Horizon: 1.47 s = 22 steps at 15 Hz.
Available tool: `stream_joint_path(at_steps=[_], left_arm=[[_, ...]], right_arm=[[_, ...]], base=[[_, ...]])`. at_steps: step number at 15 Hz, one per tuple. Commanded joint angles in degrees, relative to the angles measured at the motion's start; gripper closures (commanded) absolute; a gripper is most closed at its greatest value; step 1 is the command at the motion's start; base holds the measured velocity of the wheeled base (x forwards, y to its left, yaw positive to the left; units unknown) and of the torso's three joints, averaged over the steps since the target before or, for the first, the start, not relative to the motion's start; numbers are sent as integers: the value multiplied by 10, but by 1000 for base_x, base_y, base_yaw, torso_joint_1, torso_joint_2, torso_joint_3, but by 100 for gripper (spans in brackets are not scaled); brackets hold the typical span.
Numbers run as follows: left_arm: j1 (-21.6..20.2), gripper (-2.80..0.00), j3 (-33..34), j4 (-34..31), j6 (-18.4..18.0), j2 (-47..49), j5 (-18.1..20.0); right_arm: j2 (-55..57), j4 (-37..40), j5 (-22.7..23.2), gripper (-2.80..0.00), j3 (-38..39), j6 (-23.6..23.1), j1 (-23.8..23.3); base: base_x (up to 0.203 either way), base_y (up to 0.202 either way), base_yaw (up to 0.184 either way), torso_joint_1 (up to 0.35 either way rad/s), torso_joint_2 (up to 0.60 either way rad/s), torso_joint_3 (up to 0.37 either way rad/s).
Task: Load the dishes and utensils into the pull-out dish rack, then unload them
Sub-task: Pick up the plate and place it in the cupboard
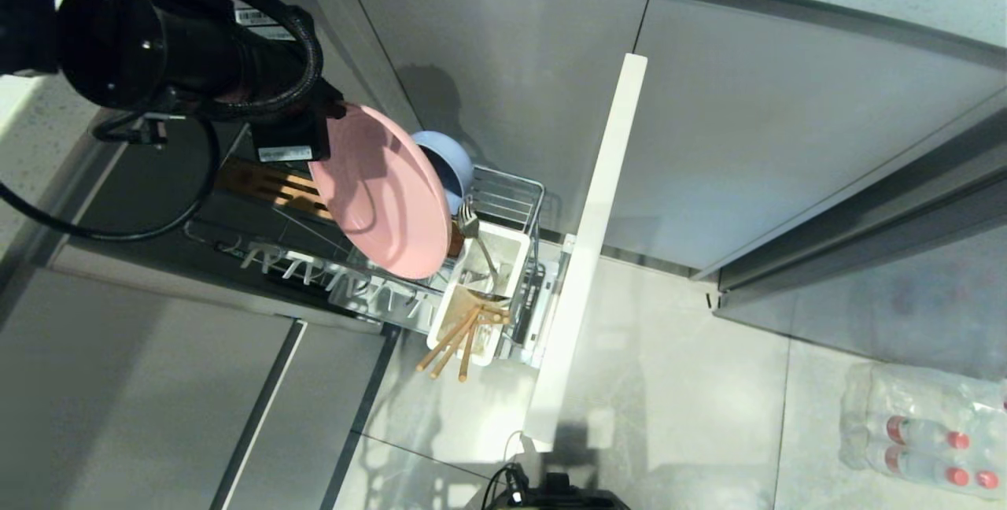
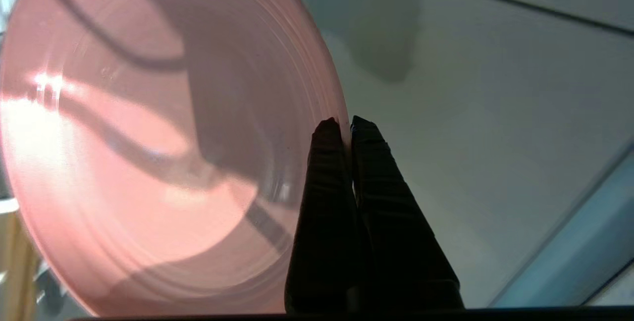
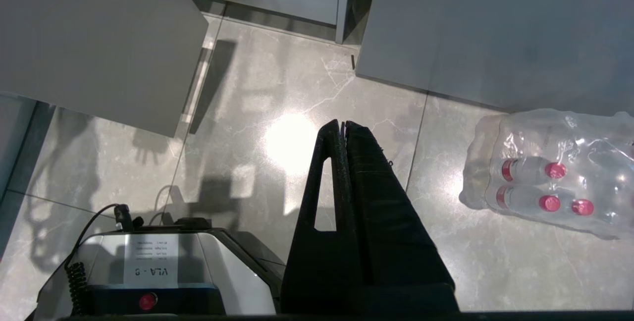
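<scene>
The salmon-pink plate is held tilted on edge above the pull-out dish rack, its rim pinched between the pressed-together fingers of the left tool. Just behind the plate, the blue bowl is seen in the rack. In the white utensil cup the fork and the chopsticks are stood, the chopsticks leaning out over the floor. The right tool is kept pressed together over the floor, near a pack of bottles.

Pull-out dish rack — holding bowl, fork, chopsticks; grey tiled floor — bearing wrapped bottles.
</scene>
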<state>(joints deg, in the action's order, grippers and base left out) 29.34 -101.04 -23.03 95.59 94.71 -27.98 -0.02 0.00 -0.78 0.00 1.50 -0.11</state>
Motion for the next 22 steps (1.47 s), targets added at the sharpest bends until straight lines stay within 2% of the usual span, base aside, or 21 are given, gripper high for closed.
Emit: stream_joint_path(at_steps=[1, 4, 12, 14, 17, 22], left_arm=[[0, 0, 19, 19, 6, 1, -3], [5, 0, 48, 55, 5, -5, -9], [7, 0, 68, 44, 2, -3, -18], [15, 0, 76, 41, -14, -12, -19], [38, 0, 90, 17, -20, -24, -29], [38, 0, 94, -41, -20, -29, -40]], right_arm=[[0, 0, -1, 0, 0, 0, 0], [0, 0, 0, 0, 0, 0, 0], [0, 0, 0, 0, 0, 0, 0], [0, 0, 0, 0, 0, 0, 0], [0, 0, 0, 0, 0, 0, 0], [0, 0, 0, 0, 0, 0, 0]], base=[[0, 0, 0, 0, 0, 0], [0, 0, 0, 0, 0, 0], [0, 0, 0, 0, 0, 0], [0, 0, 0, 0, 0, 0], [0, 0, 0, 0, 0, 0], [0, 0, 0, 0, 0, 0]])
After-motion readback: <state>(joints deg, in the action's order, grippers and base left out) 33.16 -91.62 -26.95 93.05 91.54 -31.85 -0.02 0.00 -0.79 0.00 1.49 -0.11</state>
